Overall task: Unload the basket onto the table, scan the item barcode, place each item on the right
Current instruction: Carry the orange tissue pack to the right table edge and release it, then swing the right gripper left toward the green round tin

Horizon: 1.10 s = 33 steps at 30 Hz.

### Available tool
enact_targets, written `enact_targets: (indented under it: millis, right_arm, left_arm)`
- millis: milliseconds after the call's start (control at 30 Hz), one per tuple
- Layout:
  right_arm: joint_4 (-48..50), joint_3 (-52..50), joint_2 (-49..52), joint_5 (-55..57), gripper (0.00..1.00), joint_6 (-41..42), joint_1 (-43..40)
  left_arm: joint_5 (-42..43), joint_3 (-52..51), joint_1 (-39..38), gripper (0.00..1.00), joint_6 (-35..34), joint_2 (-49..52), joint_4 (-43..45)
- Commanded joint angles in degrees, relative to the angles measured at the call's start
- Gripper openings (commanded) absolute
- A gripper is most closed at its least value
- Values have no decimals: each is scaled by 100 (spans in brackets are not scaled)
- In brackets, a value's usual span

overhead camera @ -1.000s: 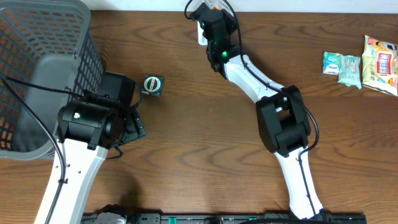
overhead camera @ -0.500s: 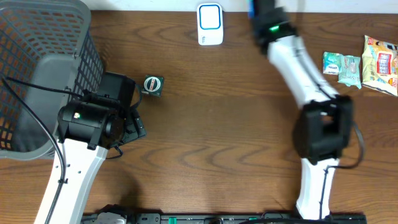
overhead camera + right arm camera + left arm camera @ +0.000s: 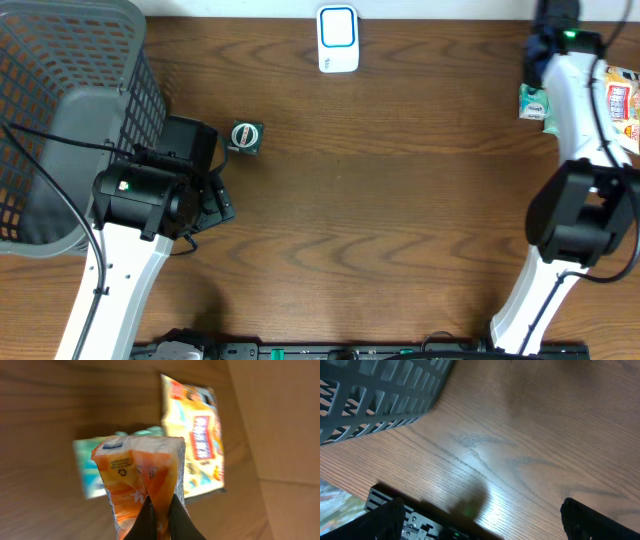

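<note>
right tool point(image 3: 159, 510) is pressed together on the orange packet point(image 3: 142, 475), pinching it at its lower seam so the packet stands up right in front of the wrist camera; small print and a recycling mark show on its face; below it on the worktop point(image 3: 400, 230) lie a yellow snack bag point(image 3: 197, 450) and a teal packet point(image 3: 92, 472), both blurred; from above, the right arm point(image 3: 570, 110) stretches to the far right corner, its tool end at the top edge of the view, over the teal packet and just beside the yellow bag; the scanner point(image 3: 338, 38), white with a blue-framed face, sits at the far edge near the middle, well apart from the held packet; over on the left, the left tool point(image 3: 480, 510) is spread wide, its two dark fingers point(image 3: 387, 520) at the bottom corners of the wrist view with wood grain between them, gripping nothing; the grey basket point(image 3: 70, 110) fills the far left corner, its mesh wall close beside that arm; a small dark green item point(image 3: 245, 137) rests on the worktop just right of the left arm's black wrist
</note>
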Motion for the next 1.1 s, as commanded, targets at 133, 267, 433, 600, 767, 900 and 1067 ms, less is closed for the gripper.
enact_targets:
  millis: [133,267,433,600,767,900,1067]
  right_arm:
    - [-50,7,2,-861,44,111,-553]
    - [-63,7,2,-1746,99,111,-708]
    - [-144,4,2,-3117,99,109,-688]
    - [-411,4,2,-5460,99,109,-564]
    - [-750,4,2,-7486,99,109,-262]
    - [-970,4,2,-7836,99,109,201]
    - [-1045,4,2,-7834,99,111,977]
  left_arm:
    - [31,2,28,98,-72,-11,-15]
    - [28,2,28,98,-72,-11,-15]
    - [31,2,28,98,-72,-11,-15]
    - [31,2,28,98,-72,-11,-15]
    - [28,2,28,98,-72,-11,-15]
    - [28,2,28,98,-72,-11,-15]
    - [28,2,28,98,-72,-11,-15]
